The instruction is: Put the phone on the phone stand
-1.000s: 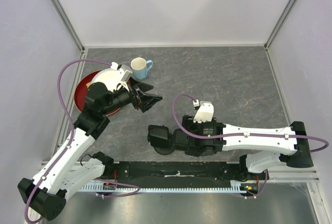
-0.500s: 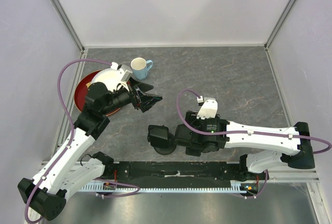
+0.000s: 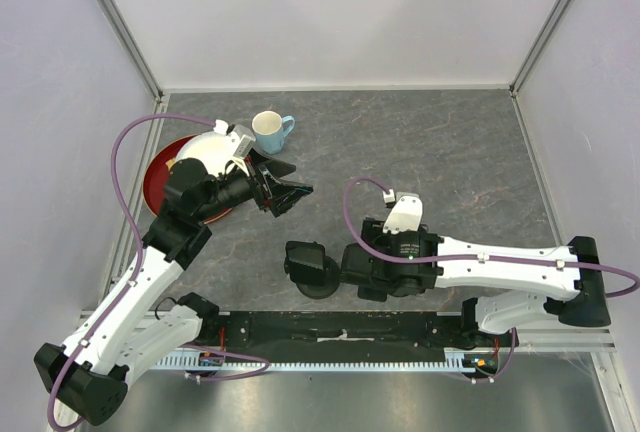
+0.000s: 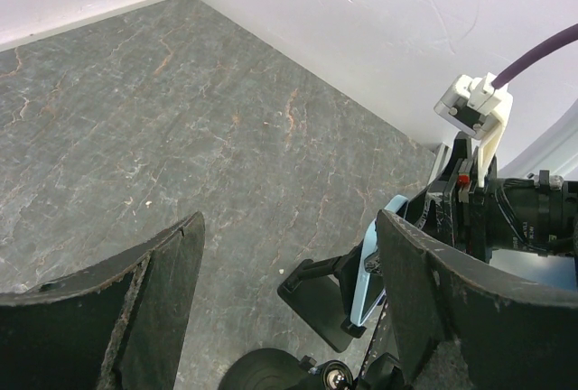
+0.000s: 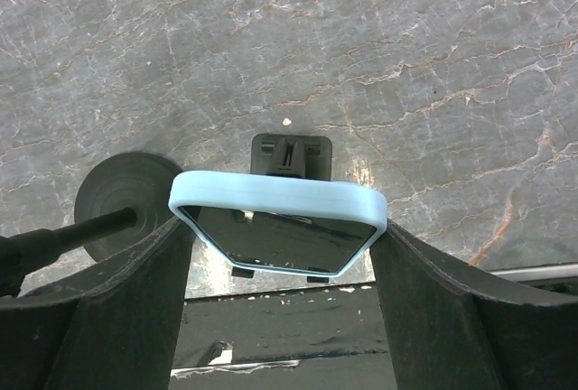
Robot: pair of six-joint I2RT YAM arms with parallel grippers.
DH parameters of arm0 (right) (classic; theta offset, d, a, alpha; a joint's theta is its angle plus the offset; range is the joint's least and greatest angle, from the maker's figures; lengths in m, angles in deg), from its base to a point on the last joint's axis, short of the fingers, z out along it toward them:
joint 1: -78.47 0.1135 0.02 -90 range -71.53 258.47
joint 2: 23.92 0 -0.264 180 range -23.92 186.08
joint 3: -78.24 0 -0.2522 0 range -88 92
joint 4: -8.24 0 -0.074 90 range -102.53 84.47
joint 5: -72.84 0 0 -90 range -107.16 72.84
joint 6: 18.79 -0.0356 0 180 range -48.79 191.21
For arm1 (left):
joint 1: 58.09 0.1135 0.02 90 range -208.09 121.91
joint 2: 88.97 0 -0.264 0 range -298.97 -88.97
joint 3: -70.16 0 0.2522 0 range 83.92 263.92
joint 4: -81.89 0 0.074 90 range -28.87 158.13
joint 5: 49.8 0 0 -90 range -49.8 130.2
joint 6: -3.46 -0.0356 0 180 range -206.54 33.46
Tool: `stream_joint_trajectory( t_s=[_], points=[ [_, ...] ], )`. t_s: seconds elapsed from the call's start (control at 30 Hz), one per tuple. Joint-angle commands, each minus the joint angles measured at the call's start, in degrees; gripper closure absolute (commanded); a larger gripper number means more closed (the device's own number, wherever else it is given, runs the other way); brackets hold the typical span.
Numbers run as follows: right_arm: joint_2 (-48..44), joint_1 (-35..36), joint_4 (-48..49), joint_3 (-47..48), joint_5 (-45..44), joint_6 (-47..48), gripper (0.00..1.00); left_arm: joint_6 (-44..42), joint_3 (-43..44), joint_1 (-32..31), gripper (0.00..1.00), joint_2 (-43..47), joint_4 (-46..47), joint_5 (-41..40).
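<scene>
The phone (image 5: pixel 275 196), in a light blue case, stands upright with its lower edge in the lip of the black phone stand (image 5: pixel 291 151). My right gripper (image 5: pixel 282 227) straddles it, one finger against each side edge. In the left wrist view the phone (image 4: pixel 370 277) leans on the phone stand (image 4: pixel 330 304), partly hidden behind my own finger. From above, the right gripper (image 3: pixel 385 270) covers both. My left gripper (image 3: pixel 290 190) hovers open and empty to the far left, aimed at them; between its fingers (image 4: pixel 289 227) the table, the stand and part of the phone show.
A black holder with a round base (image 3: pixel 308 267) stands just left of the right gripper; its base shows as a disc (image 5: pixel 126 196). A red plate (image 3: pixel 155 177), a white dish (image 3: pixel 205 152) and a blue mug (image 3: pixel 270 132) sit at the far left. A black rail (image 3: pixel 340 327) runs along the near edge.
The right wrist has shifted slightly to the right, still around the phone. The left arm has not moved.
</scene>
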Motion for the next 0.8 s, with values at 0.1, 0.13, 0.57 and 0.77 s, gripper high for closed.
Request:
stream_joint_trajectory(
  t_s=[0.1, 0.13, 0.57, 0.77],
  points=[
    [-2.8, -0.1, 2.0, -2.5, -0.8, 0.2, 1.00, -1.7, 2.3, -0.5, 0.18, 0.2, 0.4, 0.1],
    [-2.8, -0.1, 2.5, -2.5, -0.8, 0.3, 1.00, -1.7, 2.3, -0.5, 0.18, 0.1, 0.4, 0.0],
    [-1.4, -0.2, 4.3, -0.5, -1.4, 0.8, 1.00, -1.7, 2.3, -0.6, 0.18, 0.2, 0.3, 0.0],
    [-0.5, -0.1, 5.1, -0.7, -0.7, 0.7, 1.00, -1.7, 2.3, -0.7, 0.18, 0.1, 0.3, 0.1]
  ],
)
